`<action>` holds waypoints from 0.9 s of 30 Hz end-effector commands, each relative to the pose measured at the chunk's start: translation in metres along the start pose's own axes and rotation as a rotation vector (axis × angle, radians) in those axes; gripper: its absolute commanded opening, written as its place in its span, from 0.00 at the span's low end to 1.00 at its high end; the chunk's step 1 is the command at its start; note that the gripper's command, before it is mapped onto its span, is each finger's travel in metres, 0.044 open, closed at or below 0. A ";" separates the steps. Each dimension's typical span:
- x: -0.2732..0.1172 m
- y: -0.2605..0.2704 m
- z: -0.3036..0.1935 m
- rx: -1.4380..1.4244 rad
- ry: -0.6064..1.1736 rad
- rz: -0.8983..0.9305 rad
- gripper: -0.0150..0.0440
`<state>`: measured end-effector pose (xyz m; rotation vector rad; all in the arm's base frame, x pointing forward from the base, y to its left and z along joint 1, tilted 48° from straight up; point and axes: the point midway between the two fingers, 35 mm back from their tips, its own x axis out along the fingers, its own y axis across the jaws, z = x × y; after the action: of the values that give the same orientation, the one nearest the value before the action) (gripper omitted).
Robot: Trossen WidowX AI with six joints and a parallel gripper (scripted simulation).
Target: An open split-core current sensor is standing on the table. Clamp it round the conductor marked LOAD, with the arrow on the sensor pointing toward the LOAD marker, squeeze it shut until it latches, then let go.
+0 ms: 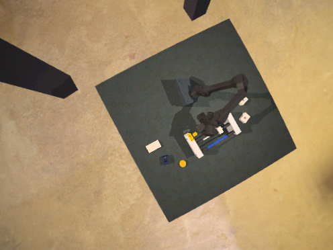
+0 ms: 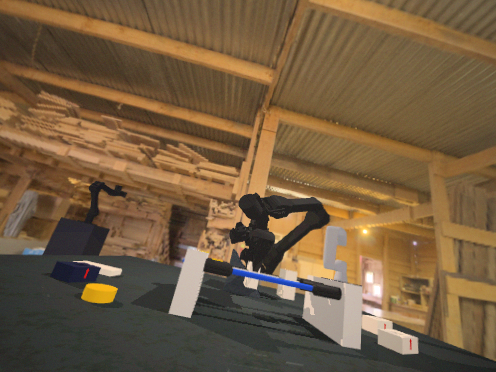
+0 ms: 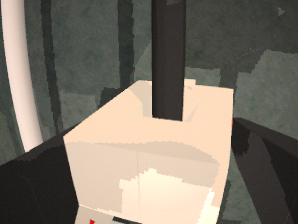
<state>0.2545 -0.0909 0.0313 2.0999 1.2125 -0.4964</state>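
Here's the wide dark tabletop (image 1: 201, 188) (image 2: 50, 330), and over it bends the black arm (image 1: 242, 82) (image 2: 300, 212)! Below it, two white end blocks (image 1: 195, 148) (image 1: 235, 124) (image 2: 186, 285) (image 2: 350, 315) carry the conductors, one with a bright blue middle.

And in comes the pincer (image 1: 215, 130) (image 2: 252, 267) (image 3: 161, 129), clamped on the sensor between those end blocks! What a close look from the wrist: the sensor (image 1: 220, 131) (image 3: 145, 150) is a boxy, cream-coloured block, a fine seam down its near face, pale light splashed across it. A dark conductor (image 3: 168, 60) runs right into the recess in its top. Down at the lower edge, there's a dark slit, and, smallest of all, a scrap of red! Its direction, and whether the latch is home, I can't tell.
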 end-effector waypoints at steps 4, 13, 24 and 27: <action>0.000 0.000 0.000 0.000 0.000 -0.001 0.68; 0.000 0.000 0.000 0.000 0.000 -0.001 0.68; 0.000 0.000 0.000 0.000 0.000 0.000 0.62; 0.000 0.000 0.000 0.000 0.000 0.000 0.58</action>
<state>0.2545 -0.0910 0.0314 2.0998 1.2122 -0.4963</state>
